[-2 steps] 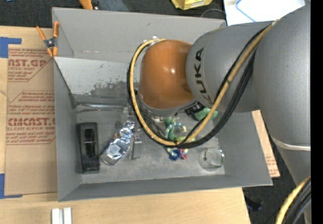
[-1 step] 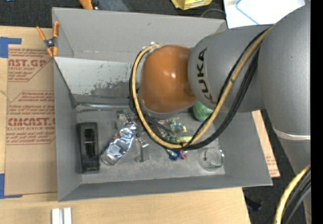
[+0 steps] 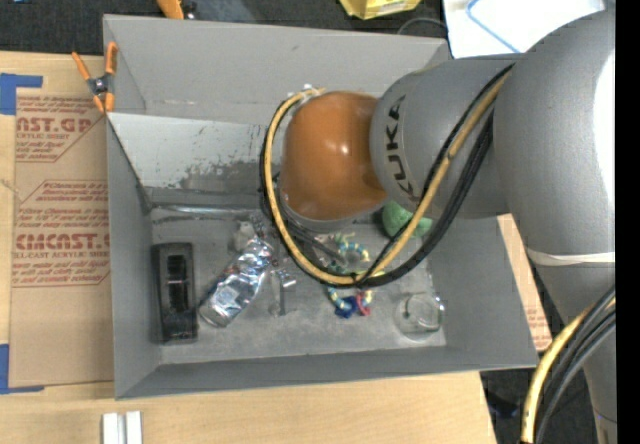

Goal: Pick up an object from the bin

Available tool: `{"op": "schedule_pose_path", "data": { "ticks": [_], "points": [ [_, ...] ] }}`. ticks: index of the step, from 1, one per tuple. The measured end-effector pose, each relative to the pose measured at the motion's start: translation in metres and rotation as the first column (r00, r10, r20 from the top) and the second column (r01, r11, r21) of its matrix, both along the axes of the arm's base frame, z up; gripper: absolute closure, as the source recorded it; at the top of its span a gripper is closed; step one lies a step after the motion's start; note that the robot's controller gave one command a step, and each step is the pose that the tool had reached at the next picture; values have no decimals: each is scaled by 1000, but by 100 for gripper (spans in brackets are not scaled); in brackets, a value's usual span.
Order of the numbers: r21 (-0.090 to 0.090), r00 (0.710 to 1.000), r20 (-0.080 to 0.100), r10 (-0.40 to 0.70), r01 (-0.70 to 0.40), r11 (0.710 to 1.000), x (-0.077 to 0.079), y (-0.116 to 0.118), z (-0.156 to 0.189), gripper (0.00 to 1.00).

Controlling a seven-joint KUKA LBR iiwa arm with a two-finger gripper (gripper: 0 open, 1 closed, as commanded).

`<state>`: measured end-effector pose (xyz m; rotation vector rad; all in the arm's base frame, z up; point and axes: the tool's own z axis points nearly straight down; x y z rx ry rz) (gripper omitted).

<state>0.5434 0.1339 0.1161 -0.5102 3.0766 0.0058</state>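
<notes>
Teal-and-white bits are lying near the middle of the grey bin. In the camera view you are seeing them at the 6 o'clock edge of the orange wrist cover, which is hanging over the bin's centre. The cover is hiding what is under it, so you cannot tell whether the jaws are released or clenched.

A green lump is sitting at about 4 o'clock from the cover, partly under the arm and its black-and-yellow cables. Towards 7 o'clock a crumpled silver wrapper is lying on the floor. A black oblong block is lying just beside it, near the bin's 8 o'clock wall. A small blue-and-red thing is resting at 6 o'clock, and a clear round piece at 5 o'clock.
</notes>
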Motion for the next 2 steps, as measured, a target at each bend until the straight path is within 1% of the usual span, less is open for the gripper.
{"op": "schedule_pose_path", "data": {
  "ticks": [1, 2],
  "points": [
    [-6, 930, 3, 367, -367, 930, -24, 7, -44, 100],
    [-6, 930, 2, 367, -367, 930, -24, 7, -44, 100]
  ]
}}
